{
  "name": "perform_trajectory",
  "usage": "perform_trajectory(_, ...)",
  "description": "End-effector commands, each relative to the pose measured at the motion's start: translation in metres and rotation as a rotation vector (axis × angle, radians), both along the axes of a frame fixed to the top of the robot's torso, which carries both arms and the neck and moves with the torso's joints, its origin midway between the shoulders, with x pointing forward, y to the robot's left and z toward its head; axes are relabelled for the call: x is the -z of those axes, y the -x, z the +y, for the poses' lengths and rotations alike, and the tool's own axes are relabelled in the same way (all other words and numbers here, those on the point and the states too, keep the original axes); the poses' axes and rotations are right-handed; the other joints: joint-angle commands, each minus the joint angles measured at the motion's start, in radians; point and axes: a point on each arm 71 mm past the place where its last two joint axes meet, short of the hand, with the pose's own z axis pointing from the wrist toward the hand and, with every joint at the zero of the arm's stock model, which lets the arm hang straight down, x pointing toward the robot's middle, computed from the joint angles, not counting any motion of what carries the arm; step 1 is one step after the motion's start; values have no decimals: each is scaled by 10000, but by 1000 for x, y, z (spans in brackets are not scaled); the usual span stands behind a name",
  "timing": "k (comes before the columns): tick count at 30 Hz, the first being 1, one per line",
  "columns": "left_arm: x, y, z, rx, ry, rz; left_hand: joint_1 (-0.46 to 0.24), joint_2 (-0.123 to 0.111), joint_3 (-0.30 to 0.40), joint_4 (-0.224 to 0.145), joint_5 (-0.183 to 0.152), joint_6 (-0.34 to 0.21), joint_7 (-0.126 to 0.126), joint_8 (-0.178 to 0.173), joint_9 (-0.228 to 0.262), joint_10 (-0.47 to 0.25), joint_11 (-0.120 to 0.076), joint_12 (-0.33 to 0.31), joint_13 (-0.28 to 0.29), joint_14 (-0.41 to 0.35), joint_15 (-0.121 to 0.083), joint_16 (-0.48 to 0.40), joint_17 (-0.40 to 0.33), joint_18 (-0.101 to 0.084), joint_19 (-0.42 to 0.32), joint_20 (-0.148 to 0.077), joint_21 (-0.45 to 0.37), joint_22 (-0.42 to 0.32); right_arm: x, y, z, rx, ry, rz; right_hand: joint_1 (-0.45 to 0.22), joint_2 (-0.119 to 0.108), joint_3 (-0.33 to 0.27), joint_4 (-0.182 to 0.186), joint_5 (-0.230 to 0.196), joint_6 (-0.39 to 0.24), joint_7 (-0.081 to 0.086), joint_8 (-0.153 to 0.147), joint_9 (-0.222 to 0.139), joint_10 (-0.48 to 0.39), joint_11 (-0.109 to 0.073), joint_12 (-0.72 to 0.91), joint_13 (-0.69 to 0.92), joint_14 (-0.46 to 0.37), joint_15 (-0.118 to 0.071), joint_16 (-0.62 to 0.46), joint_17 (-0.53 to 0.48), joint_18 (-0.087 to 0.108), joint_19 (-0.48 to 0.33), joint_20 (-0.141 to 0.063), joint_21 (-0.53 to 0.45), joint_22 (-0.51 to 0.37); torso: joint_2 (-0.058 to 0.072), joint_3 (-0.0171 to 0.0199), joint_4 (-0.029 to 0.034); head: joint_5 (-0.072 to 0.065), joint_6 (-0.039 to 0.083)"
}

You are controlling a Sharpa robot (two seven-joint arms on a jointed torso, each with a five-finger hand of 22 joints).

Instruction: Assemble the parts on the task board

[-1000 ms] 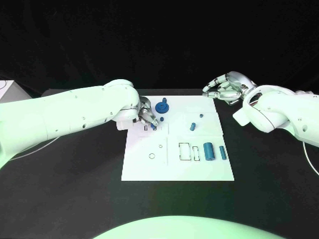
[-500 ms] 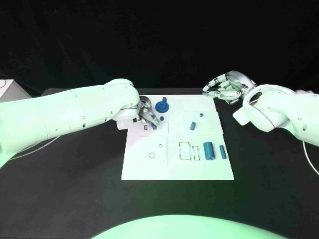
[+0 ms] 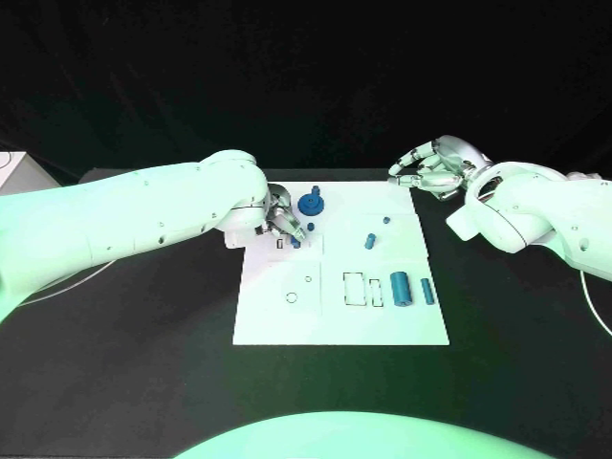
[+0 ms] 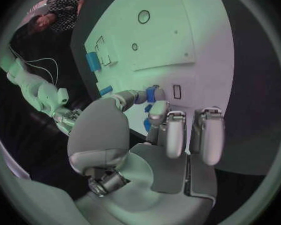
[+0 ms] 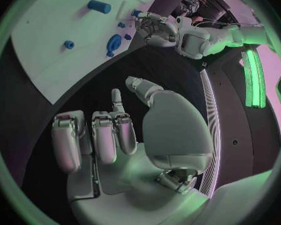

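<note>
The white task board [image 3: 337,320] lies mid-table. My left hand [image 3: 280,220] hovers over its far left part and pinches a small blue part [image 4: 152,95] between thumb and a finger, just above a small rectangular slot [image 4: 177,91]. A blue gear-like part [image 3: 311,204] stands just beyond that hand. A small peg [image 3: 386,222], a short piece [image 3: 370,240], a thick cylinder [image 3: 402,286] and a slimmer one [image 3: 426,292] lie on the board's right half. My right hand [image 3: 434,167] hangs off the board's far right corner, its fingers curled in on nothing.
A white box [image 3: 0,175] sits at the table's far left edge. Black table surface [image 3: 141,363] surrounds the board on all sides. Outlined rectangular recesses [image 3: 355,289] and small round holes [image 3: 293,299] mark the board's middle.
</note>
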Motion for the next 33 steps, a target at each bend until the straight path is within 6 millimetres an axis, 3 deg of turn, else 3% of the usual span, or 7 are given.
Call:
perform_trajectory(1, 1, 2, -3, 224, 82, 258, -9, 119, 1640, -1657, 67, 194, -168, 31, 280, 64, 6, 4, -15, 1040, -83, 36, 2633, -134, 615, -64, 24, 1980, 1, 0, 2, -170, 12, 61, -20, 17, 5, 40, 41, -64, 21, -54, 7, 1024, 79, 38, 2630, 1059, 51, 37, 2628, -10, 960, 30, -10, 2506, -1, 1, -2, 4, 2)
perform_trajectory(33, 2, -2, 0, 71, 30, 215, -11, 117, 1648, -1658, 64, 188, -170, 33, 285, 52, 4, -15, -39, 1040, -87, 36, 2633, -134, 614, -72, 23, 1979, 1, 1, 0, -116, 6, 55, -17, 12, 0, 53, 32, -47, 23, -77, 14, 1024, 81, 38, 2630, 1059, 54, 37, 2628, -8, 956, 38, -18, 2502, 12, 1, -17, 3, -73)
